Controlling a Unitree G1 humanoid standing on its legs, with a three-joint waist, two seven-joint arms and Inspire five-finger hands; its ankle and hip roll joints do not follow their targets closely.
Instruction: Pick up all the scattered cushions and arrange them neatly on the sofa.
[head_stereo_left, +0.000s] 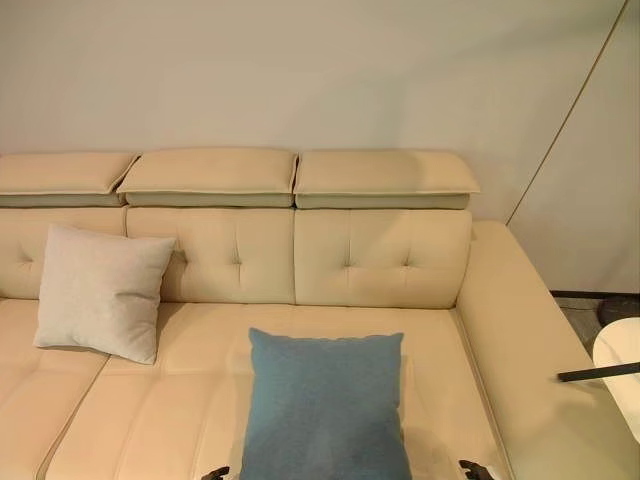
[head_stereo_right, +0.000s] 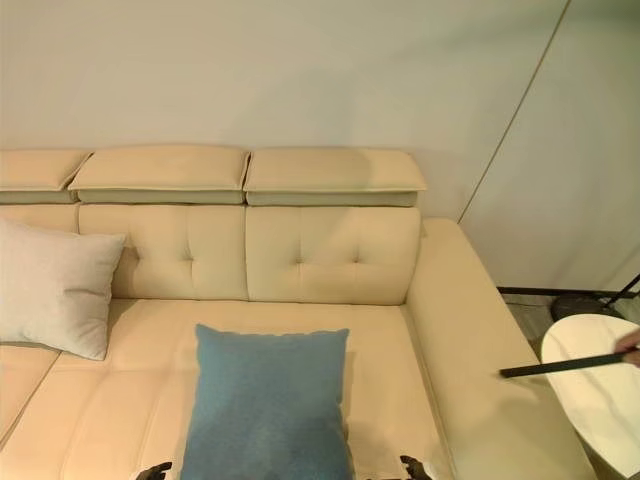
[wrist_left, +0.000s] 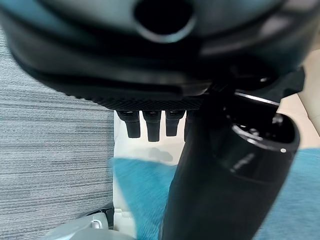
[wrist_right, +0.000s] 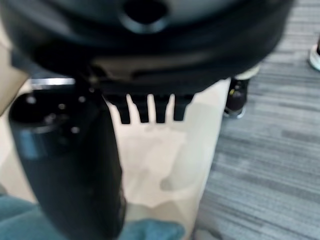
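While hands (wrist_left: 150, 122) flank cushion (head_stereo_left: 325, 405) — (fingers straight).

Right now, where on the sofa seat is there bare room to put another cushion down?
Bare seat lies between the white cushion and the blue cushion, and right of the blue one up to the armrest. The strip along the backrest behind the blue cushion is free too. The front middle is crowded, with both hands beside the blue cushion.
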